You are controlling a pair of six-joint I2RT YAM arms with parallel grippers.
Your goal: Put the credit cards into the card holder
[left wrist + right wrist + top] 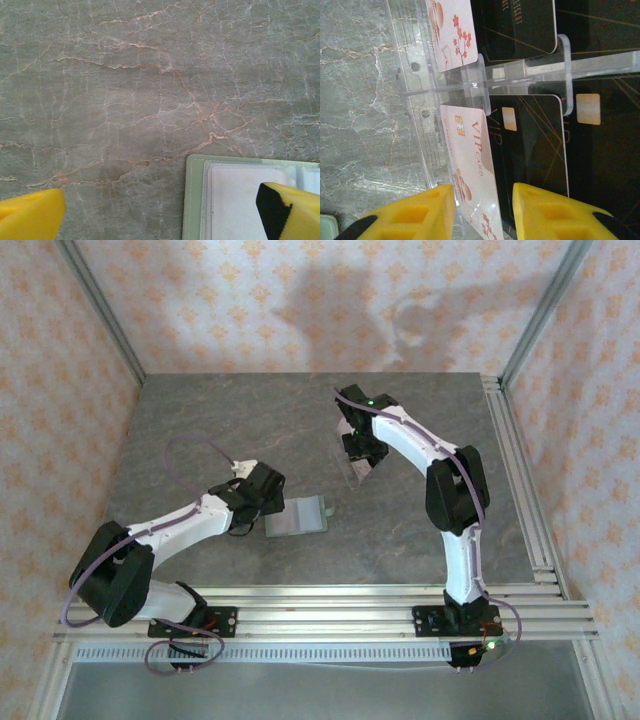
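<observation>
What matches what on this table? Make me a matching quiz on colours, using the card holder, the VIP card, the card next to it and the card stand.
Things:
1. card holder
2. VIP card
3. neighbouring card
4. card stand

Colours:
A. pale pink with blossoms
B. clear, see-through
C. sage green, paler inside
D. glossy black

Pairs: 1-C, 2-A, 3-D, 4-B

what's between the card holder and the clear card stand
Bare table between the card holder and the clear stand, in the top view.
</observation>
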